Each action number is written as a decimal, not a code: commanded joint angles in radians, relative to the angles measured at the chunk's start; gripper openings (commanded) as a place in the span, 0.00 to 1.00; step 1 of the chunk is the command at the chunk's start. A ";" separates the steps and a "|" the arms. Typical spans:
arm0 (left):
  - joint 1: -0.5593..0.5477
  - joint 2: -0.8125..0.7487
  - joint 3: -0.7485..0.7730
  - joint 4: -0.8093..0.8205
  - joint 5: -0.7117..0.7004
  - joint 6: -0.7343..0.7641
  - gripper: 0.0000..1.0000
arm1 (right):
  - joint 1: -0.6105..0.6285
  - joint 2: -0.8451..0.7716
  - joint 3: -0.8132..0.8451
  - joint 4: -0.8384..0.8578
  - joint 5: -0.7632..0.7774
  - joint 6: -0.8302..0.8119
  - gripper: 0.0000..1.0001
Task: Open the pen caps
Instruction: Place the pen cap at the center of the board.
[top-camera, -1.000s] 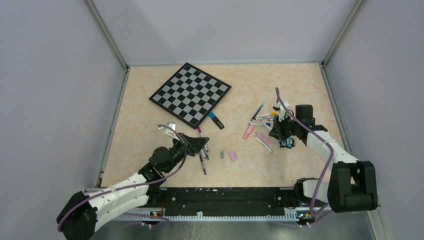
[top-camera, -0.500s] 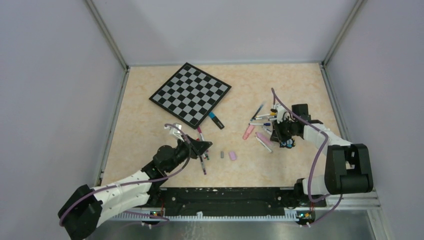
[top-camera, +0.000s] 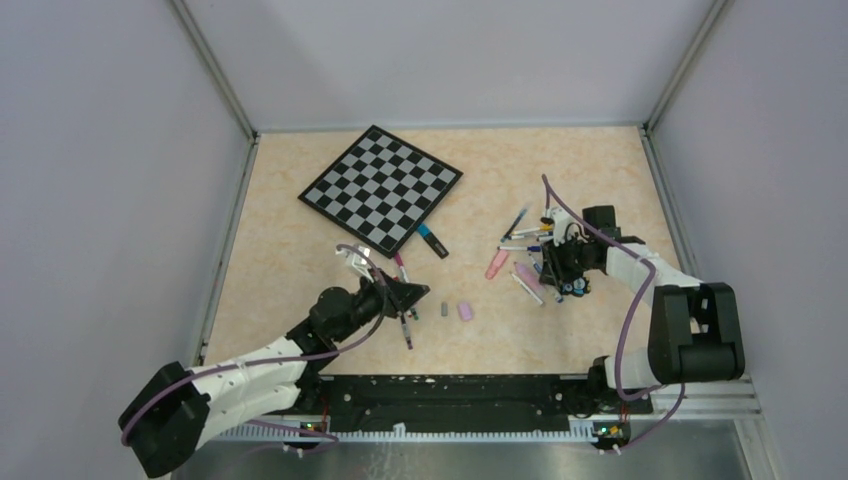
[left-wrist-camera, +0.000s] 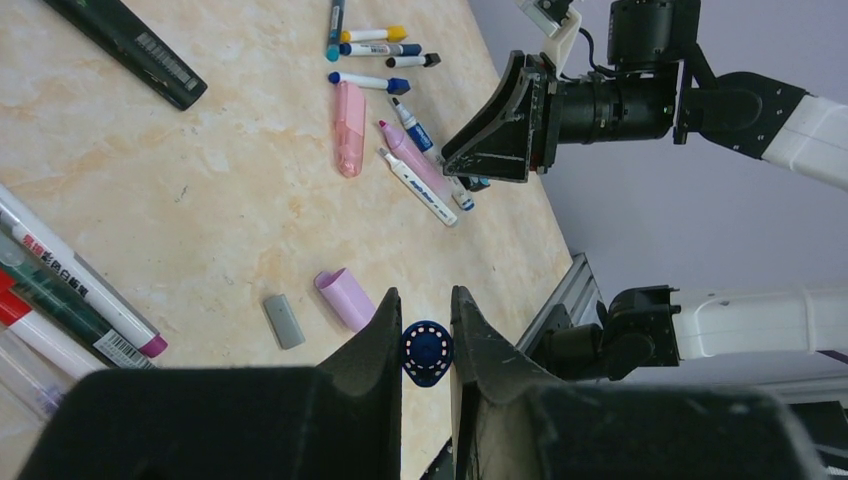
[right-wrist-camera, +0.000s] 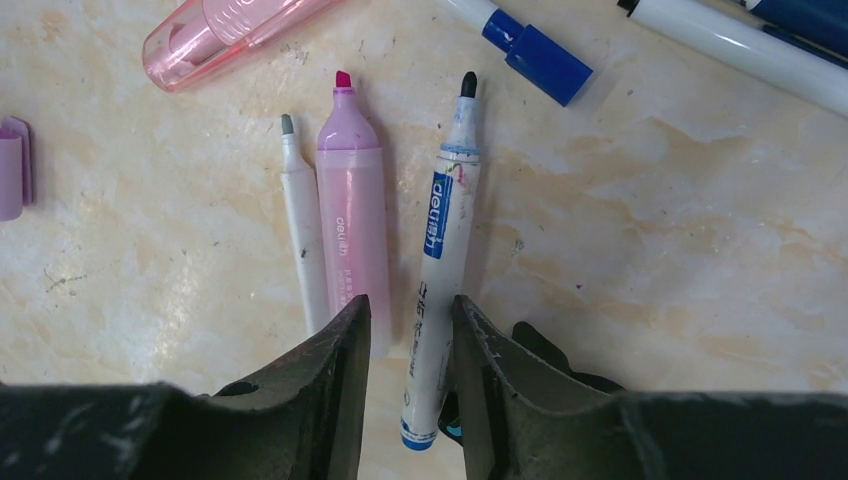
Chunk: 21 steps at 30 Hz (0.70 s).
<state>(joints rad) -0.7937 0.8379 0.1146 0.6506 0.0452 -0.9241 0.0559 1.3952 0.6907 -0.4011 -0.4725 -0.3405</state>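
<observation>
Top view: left gripper (top-camera: 405, 297) above loose pens (top-camera: 404, 322); right gripper (top-camera: 555, 270) at 5 o'clock of the pile (top-camera: 528, 235). Left wrist: jaws pinch a stubby dark-blue cap (left-wrist-camera: 427, 352) (hard plastic); next, likely drop it. Right wrist: jaws slightly spread astride a bare-tipped white pen (right-wrist-camera: 440, 250), with a glossy pink highlighter (right-wrist-camera: 352, 215) at 9 o'clock.

Bright, even light; soft shadows; sharp focus

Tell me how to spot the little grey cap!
Find the chessboard, then move nearer to the left gripper. Just to its right, two loose caps lie side by side. The grey cap is the smaller, boxy one nearer the gripper; the lilac cap beside it is fatter.
</observation>
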 joint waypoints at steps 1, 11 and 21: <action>0.001 0.043 0.067 0.053 0.059 0.025 0.00 | -0.006 -0.004 0.056 -0.009 -0.013 -0.007 0.35; -0.122 0.250 0.266 -0.123 0.042 0.141 0.00 | -0.012 -0.090 0.083 -0.031 -0.062 -0.055 0.35; -0.279 0.608 0.648 -0.574 -0.233 0.171 0.00 | -0.031 -0.124 0.090 -0.038 -0.089 -0.061 0.35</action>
<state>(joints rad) -1.0458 1.3319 0.6296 0.2955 -0.0654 -0.7593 0.0349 1.2999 0.7368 -0.4427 -0.5358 -0.3855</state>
